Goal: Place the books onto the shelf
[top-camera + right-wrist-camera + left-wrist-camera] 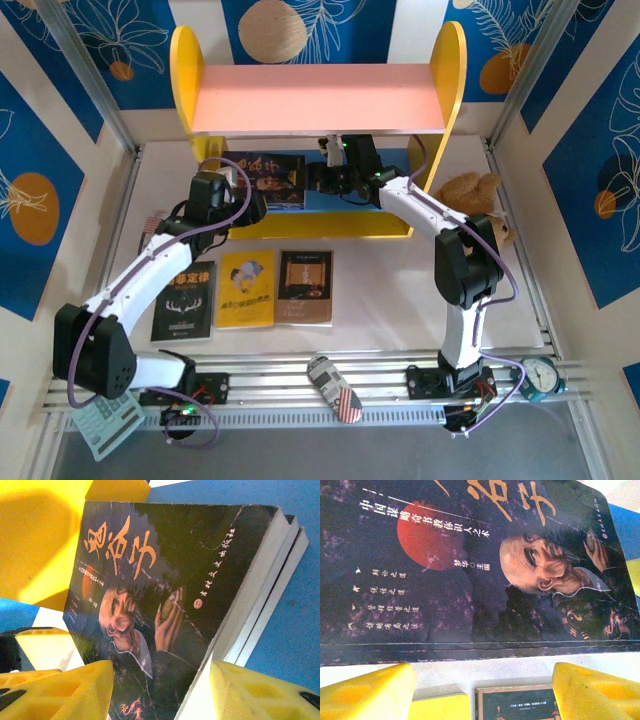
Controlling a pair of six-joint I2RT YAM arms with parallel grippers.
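The shelf [450,90] stands at the back with its pink top board [320,98] and blue lower board [360,200]. A dark blue book with a man's portrait [268,180] [470,560] [165,580] rests on the lower board on top of at least one other book [290,545]. My left gripper [242,196] [482,675] is open just in front of its spine, touching nothing. My right gripper [318,178] [161,672] is open at the book's right, with the stack's near corner showing between its fingers. A black book with gold title [185,300], a yellow book [247,288] and a brown-black book with an orange panel [305,287] lie flat on the table.
A brown plush toy [470,190] sits right of the shelf. On the front rail are a striped cylinder [335,385] and a small clock [540,378]. A printed card [110,420] lies by the left base. Metal frame posts and patterned walls close in both sides.
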